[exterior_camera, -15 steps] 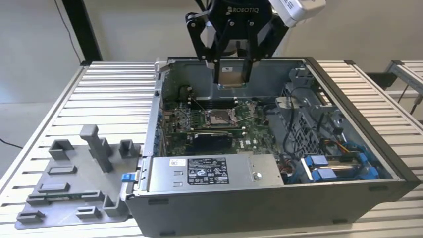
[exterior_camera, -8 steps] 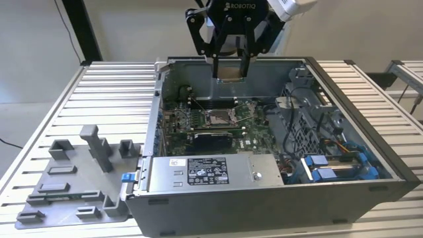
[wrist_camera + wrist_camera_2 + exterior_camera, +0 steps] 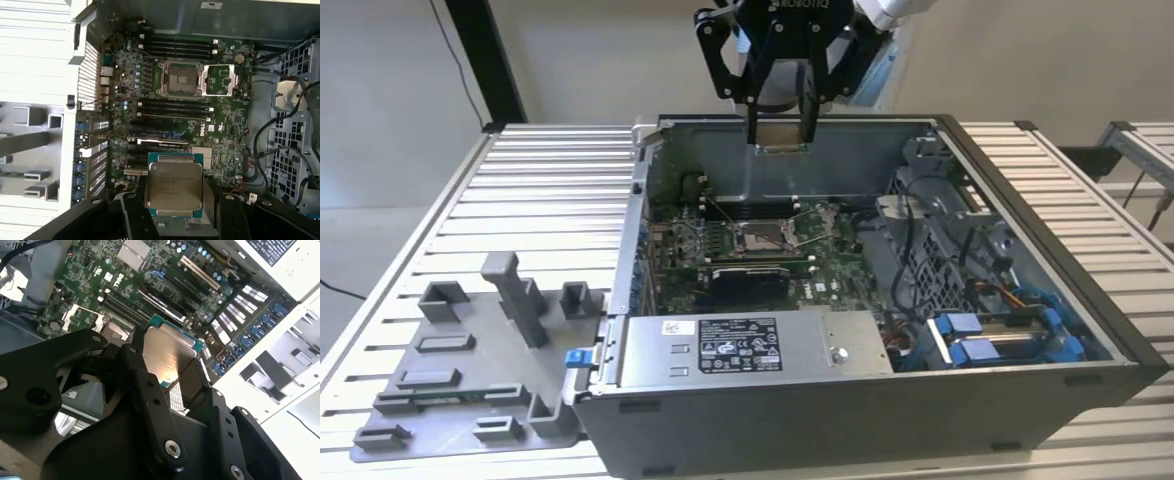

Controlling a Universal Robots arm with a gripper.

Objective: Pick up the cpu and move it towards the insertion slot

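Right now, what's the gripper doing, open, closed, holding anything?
Gripper: shut on the cpu, held up above the open case, over the motherboard; the slot lies bare below.

Silvery cpu (image 3: 175, 186), green motherboard (image 3: 227, 125), black claw (image 3: 781, 140), grey ribbed table (image 3: 547, 190).

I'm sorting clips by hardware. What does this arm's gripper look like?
The gripper is matte black, built from flat, angular linkage bars joined by round silver screws and pins, seen in both wrist views. Its fingers are black too. Above it, the wrist section is pale grey-white.
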